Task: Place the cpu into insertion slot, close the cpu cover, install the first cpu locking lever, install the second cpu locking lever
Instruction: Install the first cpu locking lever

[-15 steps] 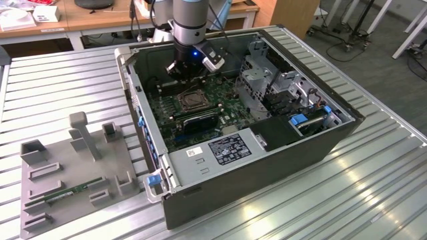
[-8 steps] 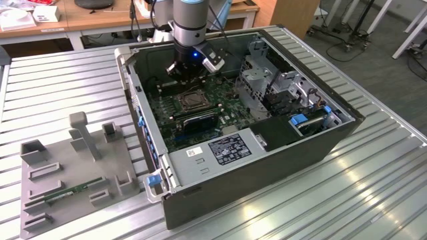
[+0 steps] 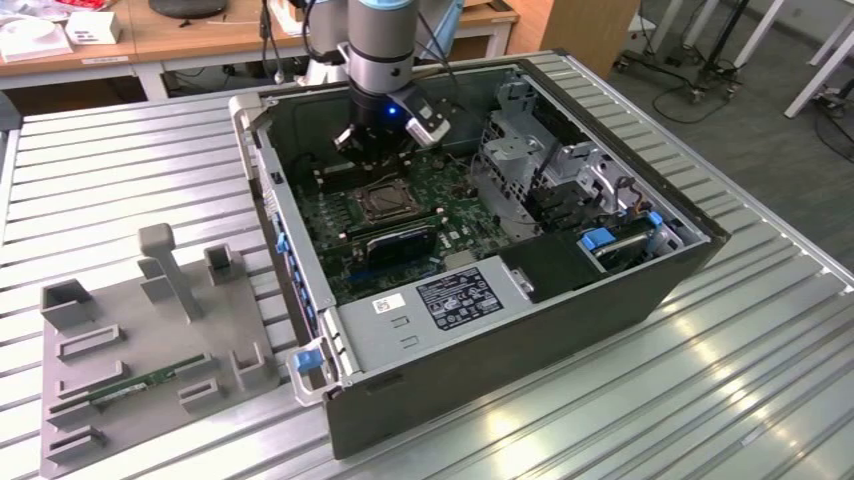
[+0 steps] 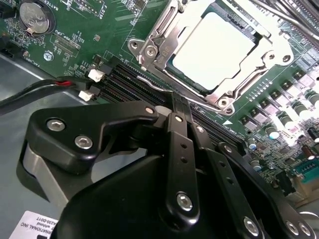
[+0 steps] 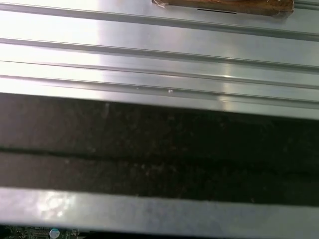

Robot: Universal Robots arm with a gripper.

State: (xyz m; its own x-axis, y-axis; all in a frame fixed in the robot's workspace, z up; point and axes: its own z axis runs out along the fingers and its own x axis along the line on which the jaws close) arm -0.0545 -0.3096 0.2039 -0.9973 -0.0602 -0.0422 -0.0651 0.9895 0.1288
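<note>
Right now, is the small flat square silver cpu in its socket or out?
In: in the second wrist view the cpu lies flat inside the silver-framed dark insertion slot.

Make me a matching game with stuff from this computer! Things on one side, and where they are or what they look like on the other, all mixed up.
Things:
1. cpu
2. coin battery
3. memory stick
4. wire

Clues:
A. round and silver, on the green board
B. red and black
C. pale square framed by the cpu cover
D. lying in the grey tray

Right pairs: 1-C, 2-A, 3-D, 4-B.
</note>
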